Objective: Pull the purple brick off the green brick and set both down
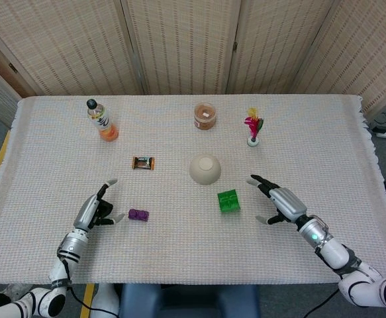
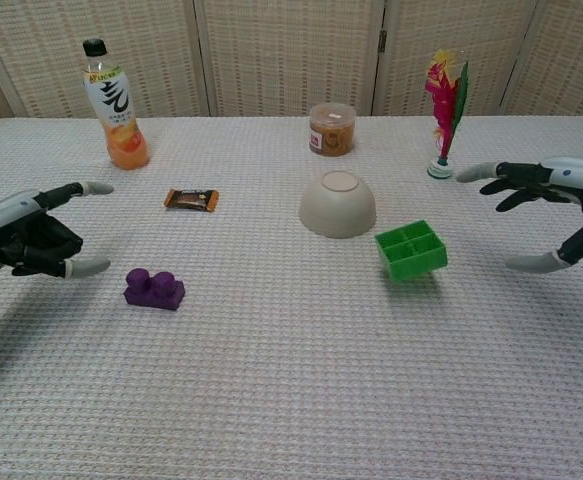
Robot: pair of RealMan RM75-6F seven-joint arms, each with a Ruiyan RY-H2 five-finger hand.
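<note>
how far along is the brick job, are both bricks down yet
It looks finished. The purple brick and the green brick lie apart on the table. The left hand and right hand are open and hold nothing. Nothing seems left except pulling the arms away.

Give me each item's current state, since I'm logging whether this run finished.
purple brick: on the table, studs up, free of both hands.
green brick: on the table, hollow side up, released.
left hand: open, empty.
right hand: open, empty.
bowl: upside down.
bottle: upright, capped.
jar: upright, lidded.
snack bar: lying flat.
shuttlecock: standing upright.
</note>
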